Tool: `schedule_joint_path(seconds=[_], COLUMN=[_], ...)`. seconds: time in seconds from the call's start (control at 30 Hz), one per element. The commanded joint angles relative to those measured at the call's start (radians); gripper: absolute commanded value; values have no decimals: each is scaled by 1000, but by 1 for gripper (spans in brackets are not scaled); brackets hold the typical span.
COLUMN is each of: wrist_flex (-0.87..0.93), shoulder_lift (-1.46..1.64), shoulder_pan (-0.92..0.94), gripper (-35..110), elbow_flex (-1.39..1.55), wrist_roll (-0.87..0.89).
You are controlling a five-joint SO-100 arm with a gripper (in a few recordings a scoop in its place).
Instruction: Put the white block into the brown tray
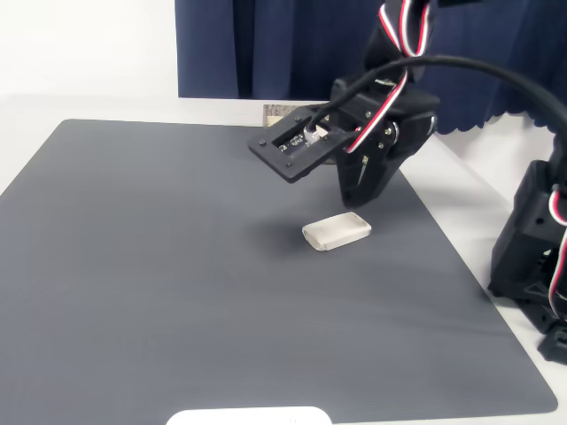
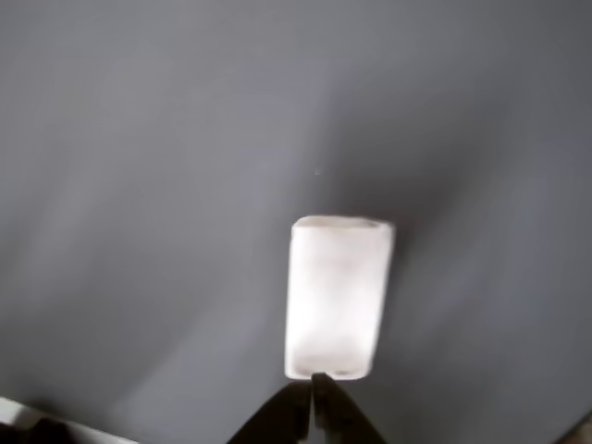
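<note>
White block (image 1: 337,233) lies flat, centre-right of frame, on dark grey mat (image 1: 177,266) over white table (image 1: 80,106); navy curtain (image 1: 266,44) behind. Gripper (image 2: 313,407) jaws closed, empty.

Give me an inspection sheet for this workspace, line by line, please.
Surface: dark grey mat on a white table.
Job's things: white block lies flat on the mat; brown tray is partly hidden behind the arm at the mat's far edge.
Clutter: nothing seen.
Grippers: gripper above the block's right end; fingertips look closed.
Cables: black cable and red-white wires along the arm.
Surroundings: navy curtain; white object at the front edge.
</note>
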Motion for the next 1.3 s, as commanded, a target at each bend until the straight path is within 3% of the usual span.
schedule_joint_path(seconds=[0.0, 0.33, 0.73, 0.93, 1.27], wrist_flex=[-9, -12, -31, -37, -202], shoulder_lift=[52, 18, 12, 9, -26], shoulder_pan=[29, 14, 17, 29, 48], gripper=[0, 1, 24, 26, 36], elbow_flex=[17, -29, -49, -40, -5], wrist_roll=[-11, 48, 28, -14, -81])
